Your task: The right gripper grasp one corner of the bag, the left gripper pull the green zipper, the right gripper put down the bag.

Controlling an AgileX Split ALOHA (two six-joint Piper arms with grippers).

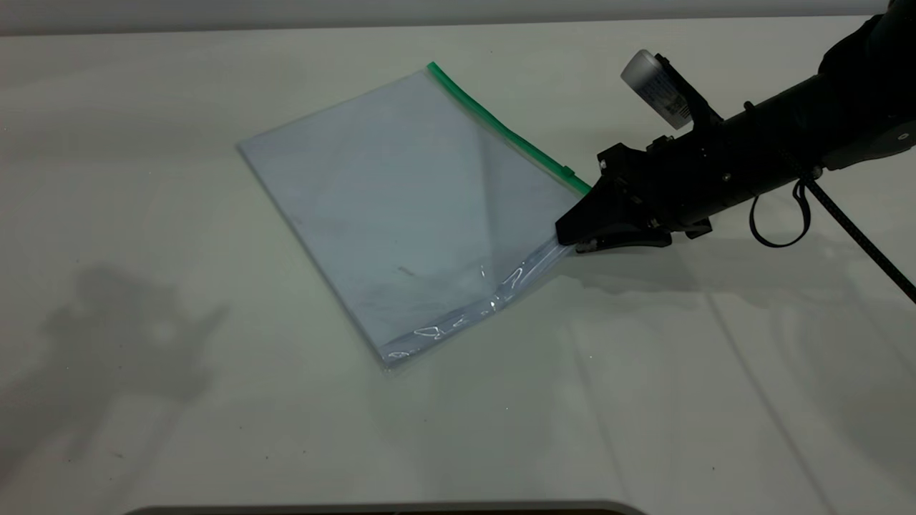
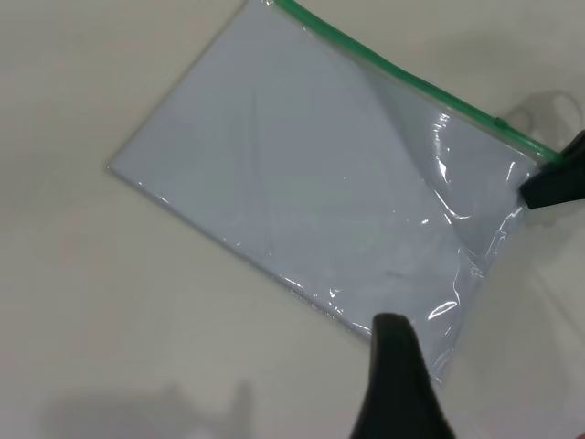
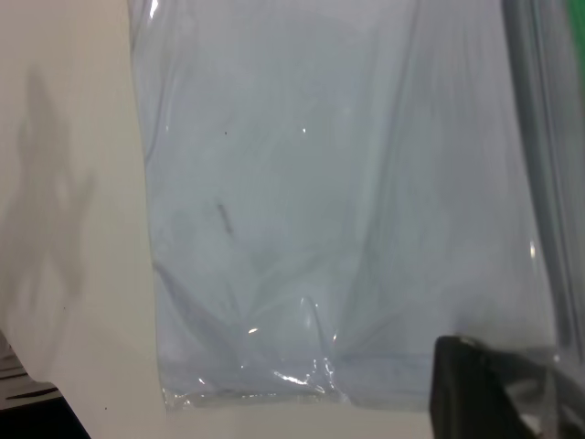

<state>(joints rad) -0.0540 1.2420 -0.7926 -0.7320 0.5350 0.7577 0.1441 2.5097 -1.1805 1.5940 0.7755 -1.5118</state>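
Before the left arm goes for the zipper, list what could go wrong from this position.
1. The right gripper pinches only the very corner of the bag; the slick plastic could slip out once pulling starts.
2. The slider tab on the green zipper sits right beside the right gripper, so the left gripper may collide while reaching it.
3. Most of the bag lies loose on the table and could slide.
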